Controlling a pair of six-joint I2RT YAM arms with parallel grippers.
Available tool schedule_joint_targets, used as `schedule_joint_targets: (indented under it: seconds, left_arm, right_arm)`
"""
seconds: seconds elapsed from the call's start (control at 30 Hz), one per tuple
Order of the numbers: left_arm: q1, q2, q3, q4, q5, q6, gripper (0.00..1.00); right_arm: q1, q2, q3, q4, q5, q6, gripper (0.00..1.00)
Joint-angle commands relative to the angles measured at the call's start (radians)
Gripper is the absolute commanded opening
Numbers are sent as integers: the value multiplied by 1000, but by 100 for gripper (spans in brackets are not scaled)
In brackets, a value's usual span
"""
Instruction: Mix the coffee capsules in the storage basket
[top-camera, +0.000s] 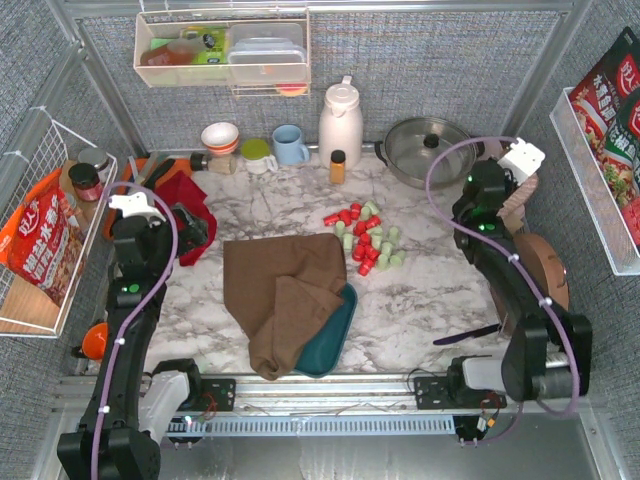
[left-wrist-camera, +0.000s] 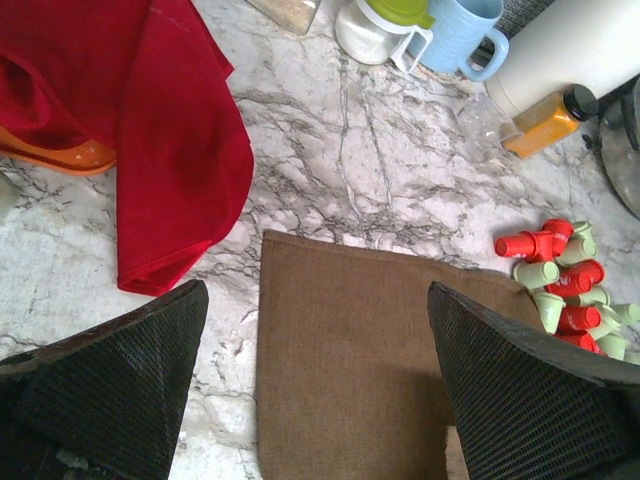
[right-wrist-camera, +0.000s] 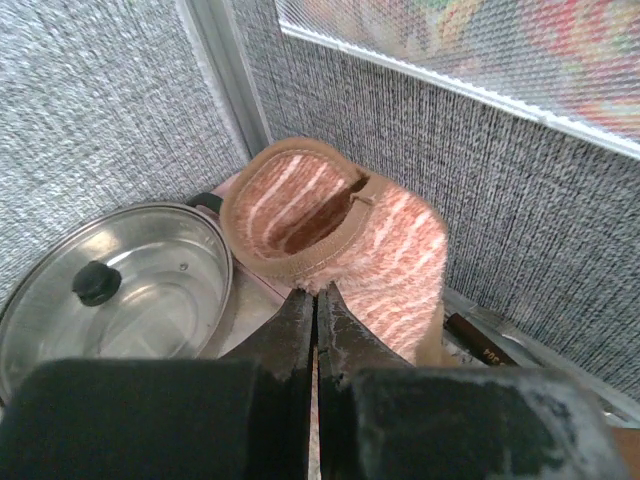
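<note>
I judge nothing is mixed yet: the coffee capsules (top-camera: 365, 240) lie heaped on the bench (top-camera: 420, 290), ahead and right of my left gripper (left-wrist-camera: 316, 292), whose fingers stand wide apart. None is in the storage basket (top-camera: 335, 335). It lies behind and right of that gripper, mostly buried under a brown cloth (top-camera: 285, 290) that must come off first. My right gripper (right-wrist-camera: 316, 300), fingers pressed together, points at a slipper (right-wrist-camera: 340, 240).

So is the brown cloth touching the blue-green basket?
Touching. The top view shows the brown cloth draped right over the storage basket, covering most of it, with only its right edge peeking out.
</note>
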Motion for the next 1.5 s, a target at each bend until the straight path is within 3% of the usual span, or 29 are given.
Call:
schedule_joint_targets:
  seconds: [0.0, 0.13, 0.17, 0.23, 0.3, 0.37, 0.43, 0.57, 0.77, 1.1, 1.3, 1.47]
  left_arm:
    - [1, 12, 2, 7, 27, 1, 99]
    - [1, 28, 3, 5, 45, 4, 99]
    - [1, 31, 3, 4, 48, 6, 99]
    - [0, 36, 4, 1, 50, 9, 99]
    - [-1, 40, 7, -5, 50, 12, 99]
    - [-4, 48, 9, -12, 54, 16, 99]
    - [-8, 57, 15, -21, 58, 21, 99]
    - [-26, 74, 26, -42, 44, 31, 99]
    - [-98, 92, 36, -80, -28, 41, 99]
    - [-458, 145, 4, -175, -154, -47, 99]
    - [-657, 190, -4, -258, -196, -120, 94]
    - [-743, 221, -9, -266, -198, -155, 87]
  right_arm:
    - [-82, 122, 56, -11, -66, 154, 0]
    - [-118, 245, 148, -66, -101, 123, 0]
    - [-124, 276, 175, -101, -116, 126, 5]
    - [-130, 308, 218, -162, -144, 125, 34]
    - [-131, 315, 248, -220, -163, 132, 69]
    - [-130, 298, 271, -287, -191, 163, 84]
    - [-124, 266, 285, -345, -213, 198, 90]
    - [-76, 192, 299, -400, -220, 147, 95]
    - [101, 46, 260, -466, -169, 21, 97]
    - [414, -209, -60, -540, -308, 34, 96]
    - [450, -253, -170, -519, -388, 44, 96]
    - [451, -215, -178, -491, -439, 60, 96]
